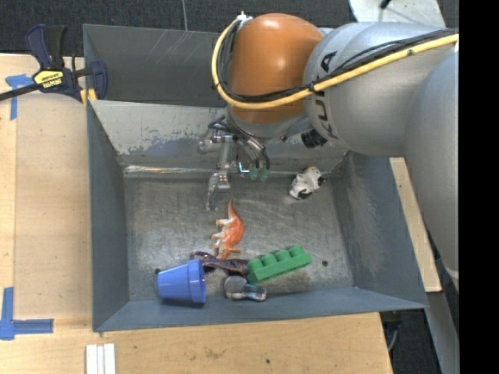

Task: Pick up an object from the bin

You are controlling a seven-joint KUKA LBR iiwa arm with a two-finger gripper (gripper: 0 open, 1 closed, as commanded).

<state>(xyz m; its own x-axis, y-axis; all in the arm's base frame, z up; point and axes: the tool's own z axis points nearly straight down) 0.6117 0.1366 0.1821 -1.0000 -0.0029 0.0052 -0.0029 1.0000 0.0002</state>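
My gripper [235, 176] hangs under the orange wrist cover, over the back middle of the bin floor. Its fingers stand apart with nothing between them; the left fingertip [215, 192] points down just above the floor. An orange toy animal [229, 233] lies a short way in front of the gripper, apart from it. A small white and black toy animal [306, 183] lies to the gripper's right, near the back wall.
Along the bin's front wall lie a blue cup [182, 281] on its side, a dark purple strap-like thing [224, 265], a small grey and blue piece [245, 290] and a green building brick [279, 263]. The arm covers the bin's back right.
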